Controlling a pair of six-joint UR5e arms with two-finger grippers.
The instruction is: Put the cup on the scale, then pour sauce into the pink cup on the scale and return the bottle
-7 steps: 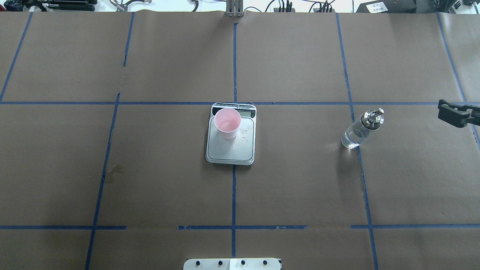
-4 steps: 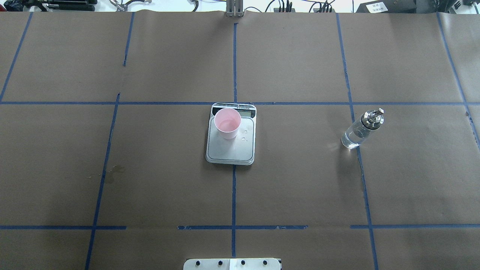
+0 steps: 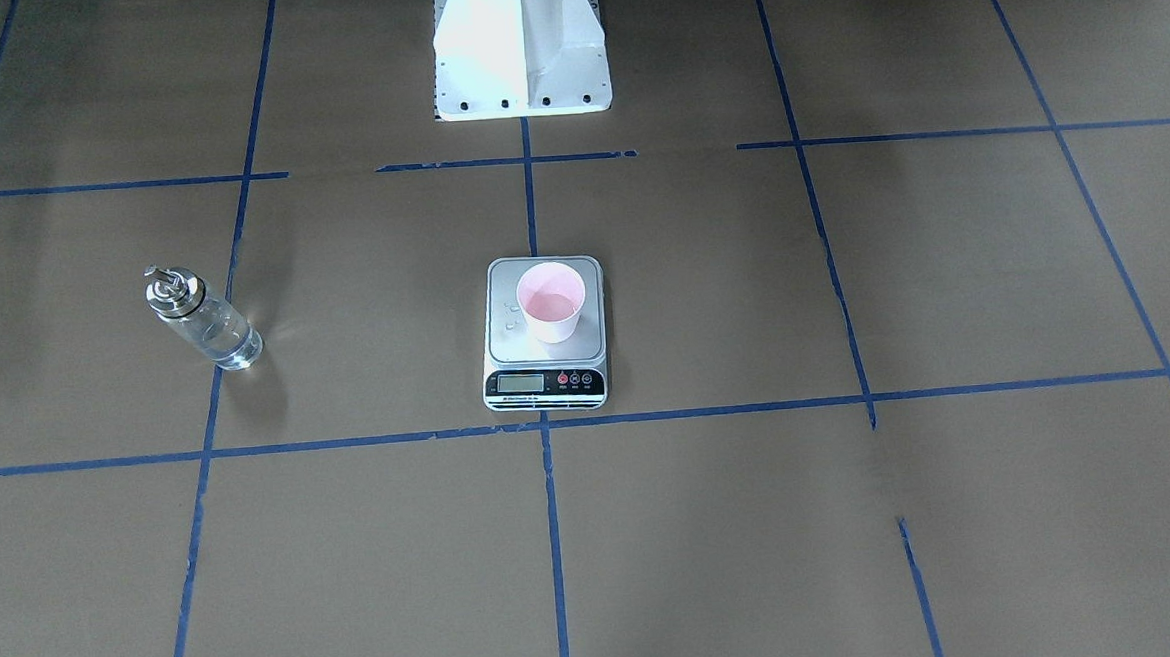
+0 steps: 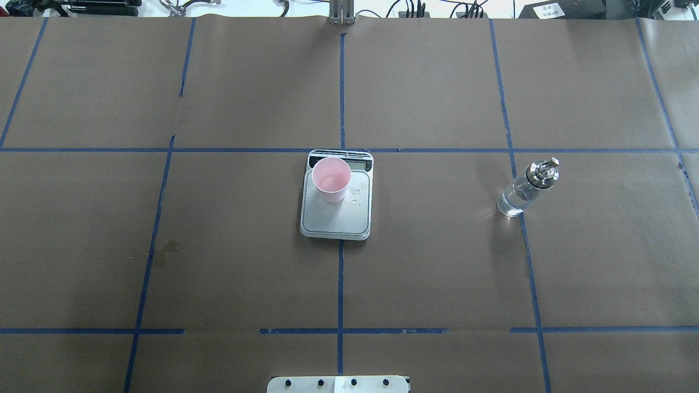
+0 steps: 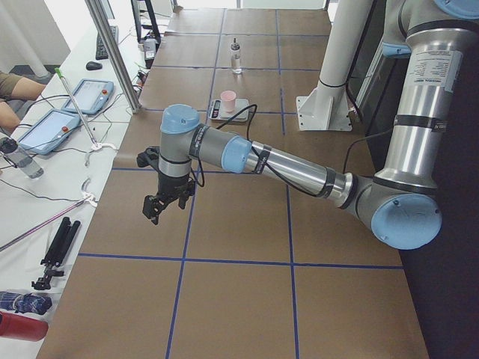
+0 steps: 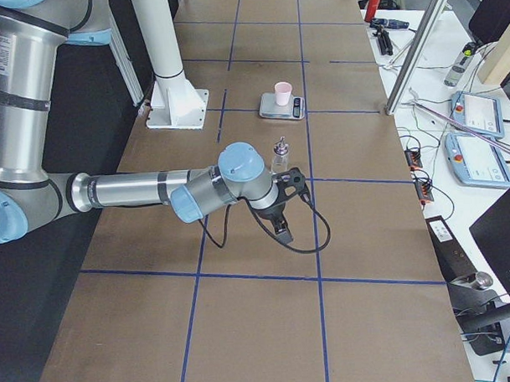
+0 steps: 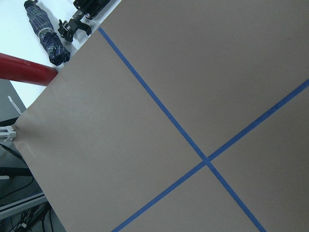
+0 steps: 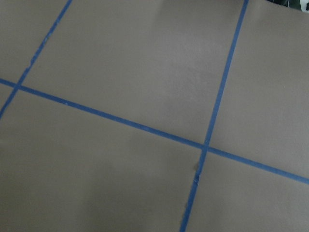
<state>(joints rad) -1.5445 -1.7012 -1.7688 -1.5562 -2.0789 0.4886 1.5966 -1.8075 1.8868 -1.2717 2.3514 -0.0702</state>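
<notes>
The pink cup (image 4: 331, 179) stands upright on the far left part of the scale (image 4: 336, 221), next to its display strip; it also shows in the front view (image 3: 551, 303). A few clear drops (image 4: 356, 197) lie on the platform beside it. The bottle (image 4: 524, 189) stands upright on the table to the right, apart from the scale, with clear sauce in it. My left gripper (image 5: 156, 208) hangs over the table's left end, far from the scale. My right gripper (image 6: 283, 230) hangs well beyond the bottle (image 6: 280, 153) on the right end. The left one is open; I cannot tell whether the right one is open or shut.
The robot's white base (image 3: 520, 46) stands at the table's near middle edge. A faint wet stain (image 4: 166, 251) marks the brown paper on the left. Tablets and cables (image 5: 52, 123) lie on the operators' table. An umbrella (image 7: 46, 36) and a red cylinder (image 7: 24, 72) lie past the table's far edge, on the left.
One second ago the right gripper's black tip showed at the right edge of the overhead view; it has drawn out of that view. Cup, scale and bottle have not moved.
</notes>
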